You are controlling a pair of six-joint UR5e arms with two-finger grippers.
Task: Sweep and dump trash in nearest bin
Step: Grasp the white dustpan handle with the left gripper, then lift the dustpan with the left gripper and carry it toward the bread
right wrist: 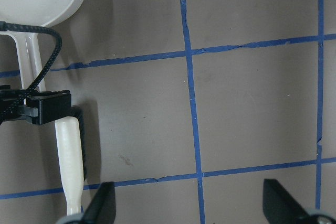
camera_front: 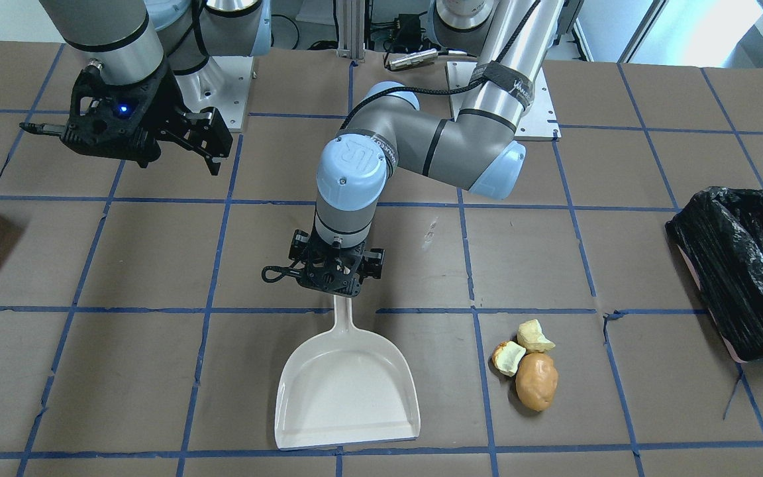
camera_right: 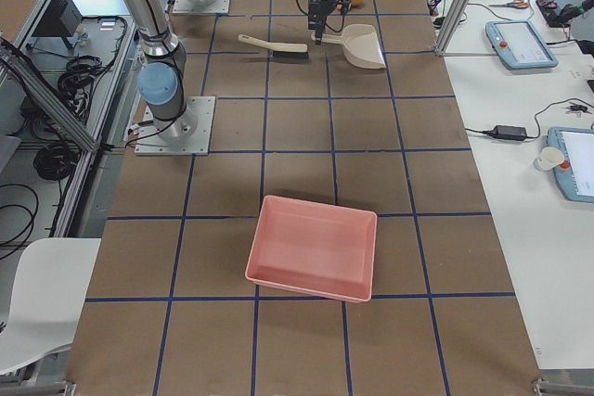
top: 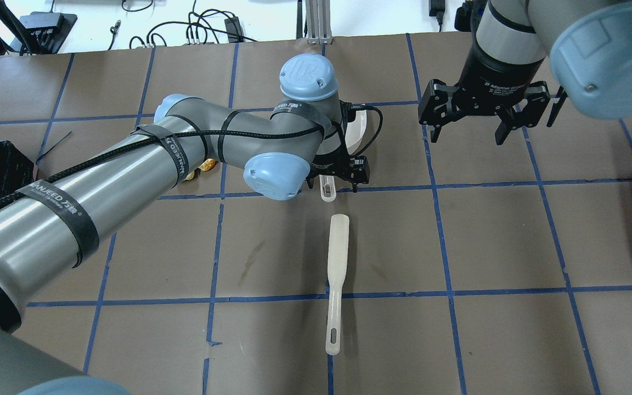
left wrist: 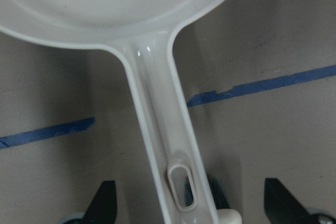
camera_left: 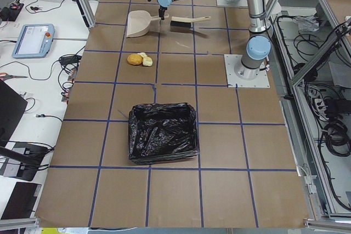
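A white dustpan [camera_front: 348,391] lies flat on the table, its handle [left wrist: 163,119] pointing toward the robot. My left gripper [camera_front: 332,281] is open just above the handle's end, one finger on each side, not touching it. The trash lies beside the pan: an orange-brown lump [camera_front: 536,389] and two pale chunks [camera_front: 535,336] [camera_front: 507,358]. The black-bagged bin [camera_front: 746,265] stands at the table's end on my left. My right gripper [camera_front: 203,142] is open and empty, raised above the table. A white brush [top: 337,274] lies behind the dustpan's handle.
A bare pink tray [camera_right: 311,248] sits at the table's end on my right, far from the trash. The left arm's forearm reaches down over the table's middle. Blue tape lines mark the brown table surface.
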